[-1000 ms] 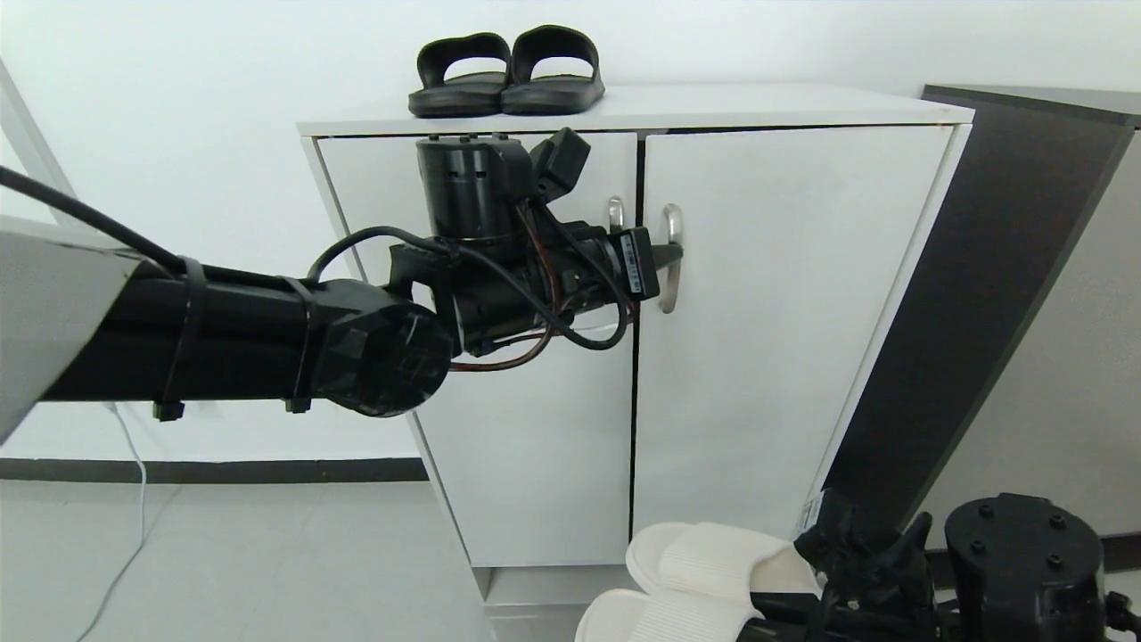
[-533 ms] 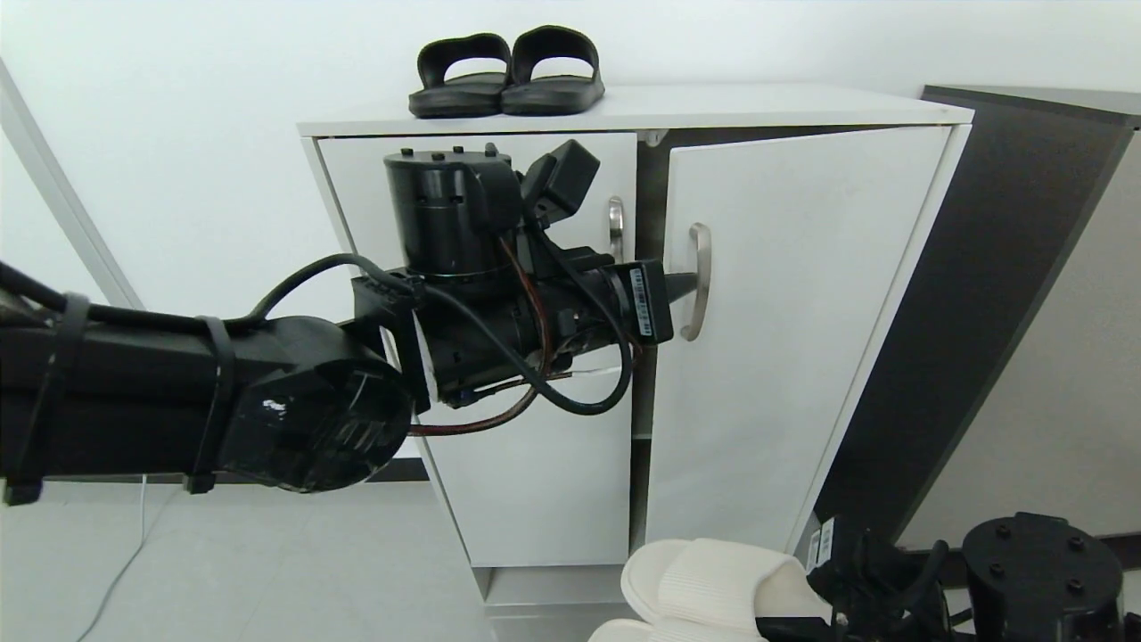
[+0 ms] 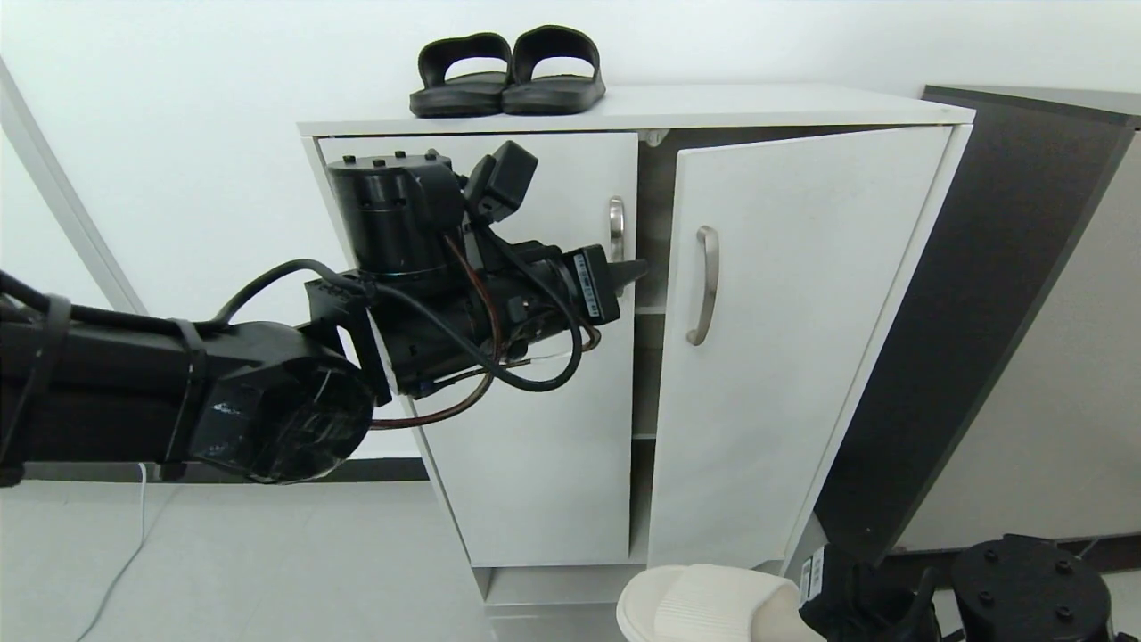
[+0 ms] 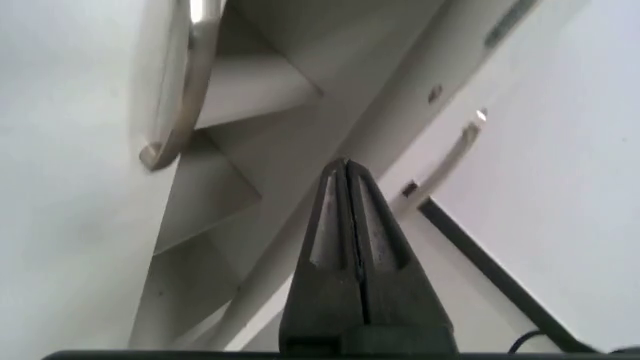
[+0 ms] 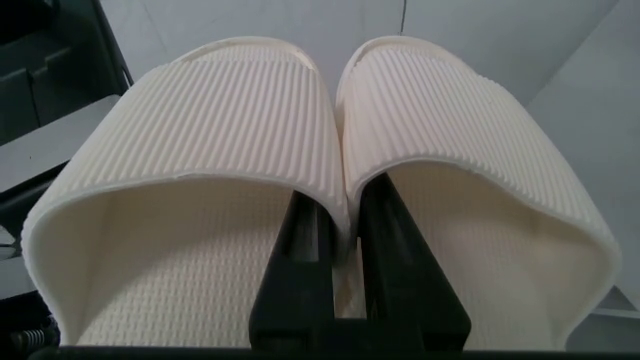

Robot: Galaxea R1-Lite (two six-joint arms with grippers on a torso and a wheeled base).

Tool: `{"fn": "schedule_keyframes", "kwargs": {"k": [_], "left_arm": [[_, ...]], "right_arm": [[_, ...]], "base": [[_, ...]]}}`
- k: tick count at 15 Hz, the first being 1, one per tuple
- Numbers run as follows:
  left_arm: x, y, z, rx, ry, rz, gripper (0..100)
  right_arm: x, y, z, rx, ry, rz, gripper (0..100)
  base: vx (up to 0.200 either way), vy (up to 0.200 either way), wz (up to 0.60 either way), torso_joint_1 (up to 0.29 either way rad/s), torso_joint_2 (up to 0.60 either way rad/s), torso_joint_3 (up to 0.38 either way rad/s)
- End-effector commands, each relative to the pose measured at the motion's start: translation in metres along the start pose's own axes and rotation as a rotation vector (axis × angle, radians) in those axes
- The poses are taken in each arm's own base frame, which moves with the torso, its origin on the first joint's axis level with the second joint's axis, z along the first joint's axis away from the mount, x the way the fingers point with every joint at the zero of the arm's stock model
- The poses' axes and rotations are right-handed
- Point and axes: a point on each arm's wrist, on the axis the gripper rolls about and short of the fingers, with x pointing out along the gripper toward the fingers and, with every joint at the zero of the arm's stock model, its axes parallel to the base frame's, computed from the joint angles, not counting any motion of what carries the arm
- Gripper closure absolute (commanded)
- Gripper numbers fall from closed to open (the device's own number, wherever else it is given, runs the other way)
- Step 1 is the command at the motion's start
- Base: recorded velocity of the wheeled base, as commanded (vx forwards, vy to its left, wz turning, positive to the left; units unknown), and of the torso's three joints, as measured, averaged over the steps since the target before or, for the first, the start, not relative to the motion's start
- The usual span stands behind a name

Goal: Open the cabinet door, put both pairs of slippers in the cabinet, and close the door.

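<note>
The left gripper (image 3: pixel 638 268), two slim black tapered fingers pressed flat together and holding nothing, points at the dark gap between the doors of the smooth white cabinet (image 3: pixel 499 464). A pair of glossy black slippers (image 3: pixel 508 73) sits on the cabinet's flat top. The right door (image 3: pixel 802 357) stands ajar, its curved metal handle (image 3: pixel 704 285) apart from the gripper. Low down, the right gripper (image 5: pixel 343 215) clamps the adjoining inner walls of the ribbed cream slippers (image 5: pixel 230 110).
</note>
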Motion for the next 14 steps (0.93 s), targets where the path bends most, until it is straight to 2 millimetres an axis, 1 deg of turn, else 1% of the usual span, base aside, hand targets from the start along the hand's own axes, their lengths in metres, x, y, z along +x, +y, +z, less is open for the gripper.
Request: {"fn": "schedule_keyframes", "kwargs": {"k": [1, 4, 6, 8, 10, 14], "left_arm": [[0.014, 0.01, -0.004, -0.023, 0.004, 0.004, 100], [0.034, 0.019, -0.012, -0.029, -0.011, -0.005, 100], [0.046, 0.024, -0.013, -0.027, -0.023, -0.007, 100], [0.053, 0.027, -0.017, -0.028, -0.021, -0.006, 100], [0.055, 0.029, -0.018, -0.029, -0.023, -0.002, 100], [0.056, 0.028, -0.021, -0.052, -0.052, 0.013, 100]], "right_arm": [[0.001, 0.001, -0.002, 0.0, 0.009, 0.004, 100], [0.001, 0.001, -0.002, 0.0, 0.009, 0.002, 100], [0.001, 0.001, -0.003, 0.0, 0.015, 0.001, 100], [0.002, 0.002, -0.004, -0.002, 0.023, 0.007, 100], [0.002, 0.004, -0.005, -0.006, 0.029, 0.016, 100], [0.001, 0.008, -0.009, -0.01, 0.043, 0.032, 100]], "base": [[0.0, 0.0, 0.0, 0.0, 0.0, 0.0], [0.0, 0.0, 0.0, 0.0, 0.0, 0.0], [0.0, 0.0, 0.0, 0.0, 0.0, 0.0], [0.0, 0.0, 0.0, 0.0, 0.0, 0.0], [0.0, 0.0, 0.0, 0.0, 0.0, 0.0], [-0.2, 0.0, 0.0, 0.002, 0.0, 0.004]]}}
